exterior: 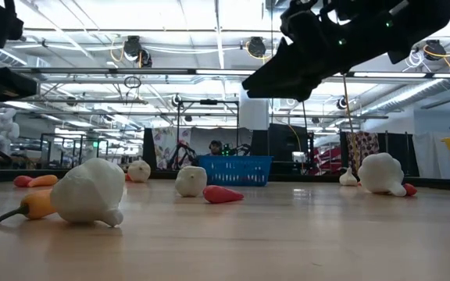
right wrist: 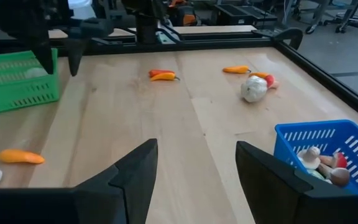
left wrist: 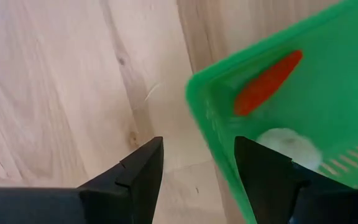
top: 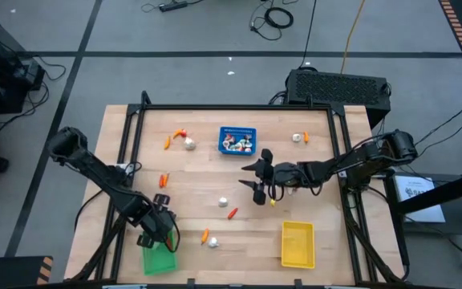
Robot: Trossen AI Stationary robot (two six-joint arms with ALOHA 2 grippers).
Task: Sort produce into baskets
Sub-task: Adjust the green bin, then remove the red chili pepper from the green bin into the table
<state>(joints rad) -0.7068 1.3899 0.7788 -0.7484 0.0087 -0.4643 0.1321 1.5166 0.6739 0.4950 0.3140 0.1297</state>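
Observation:
The green basket point(top: 159, 258) stands near the table's front left; in the left wrist view a red pepper point(left wrist: 269, 81) and a white bulb point(left wrist: 288, 146) lie in it. My left gripper point(left wrist: 197, 162) hangs open above the basket's far corner point(left wrist: 194, 102), pointing down. One finger is over the inside and one over the bare table. My right gripper point(top: 257, 178) hovers open and nearly level over the table's middle, with nothing between its fingers point(right wrist: 197, 165). The blue basket point(top: 238, 140) holds several small pieces, and the yellow basket point(top: 297, 243) stands at the front right.
Loose produce lies scattered on the wood: orange peppers point(top: 167, 143) and a garlic bulb point(top: 189, 144) at the far left, a white bulb point(top: 223, 201) and a red pepper point(top: 233, 213) in the middle, and an orange pepper point(top: 205, 235) by the green basket. A black frame point(top: 239, 107) rims the table.

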